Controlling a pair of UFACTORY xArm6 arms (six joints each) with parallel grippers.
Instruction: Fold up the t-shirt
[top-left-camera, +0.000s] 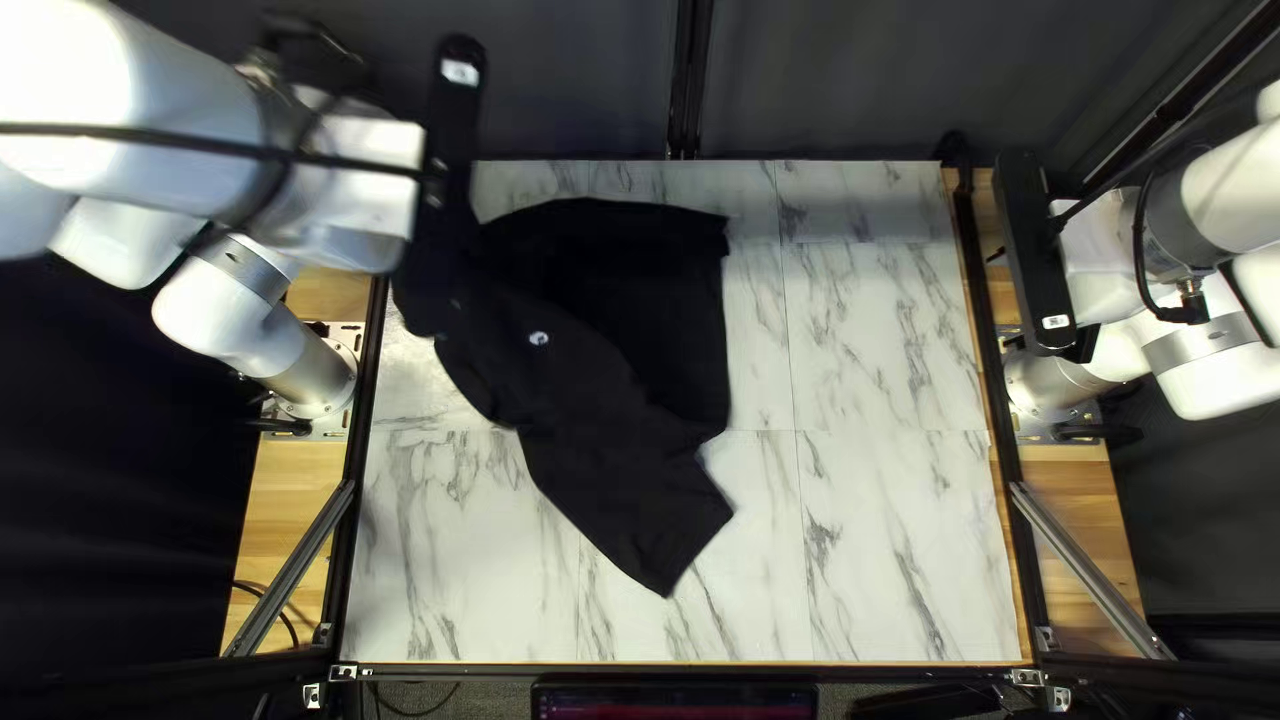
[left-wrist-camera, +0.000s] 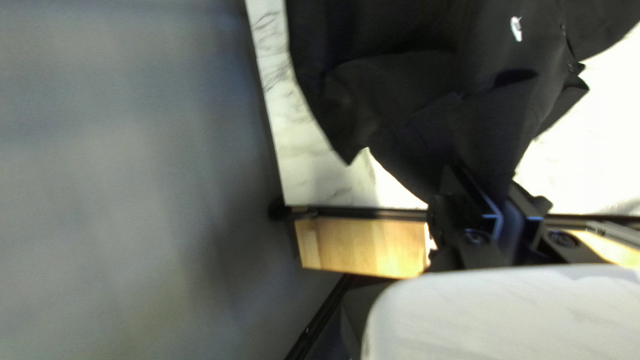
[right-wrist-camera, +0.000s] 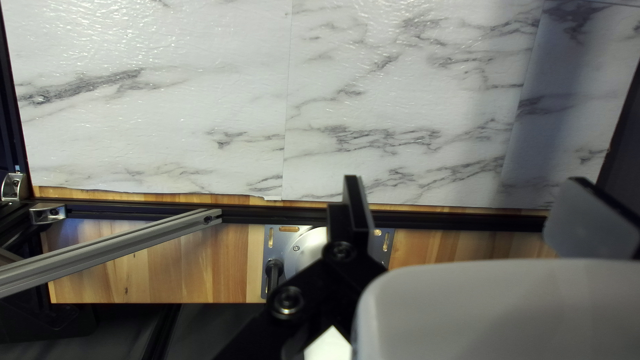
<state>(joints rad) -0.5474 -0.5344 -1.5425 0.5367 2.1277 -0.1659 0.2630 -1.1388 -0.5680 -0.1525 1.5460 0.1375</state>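
T-shirt held by one end in the left gripper

The black cloth lies rumpled across the left and middle of the table in the top left view, one end pointing toward the near edge. Its held end rises off the surface, clamped between the left gripper's fingers. A small white mark shows on it. The right gripper hangs over the table's right edge, well apart from the cloth, its fingers wide apart.

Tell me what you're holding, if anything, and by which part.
My left gripper holds the black shirt by a gathered end; whether that is hem, sleeve or collar I can't tell. My right gripper is open, holding nothing.
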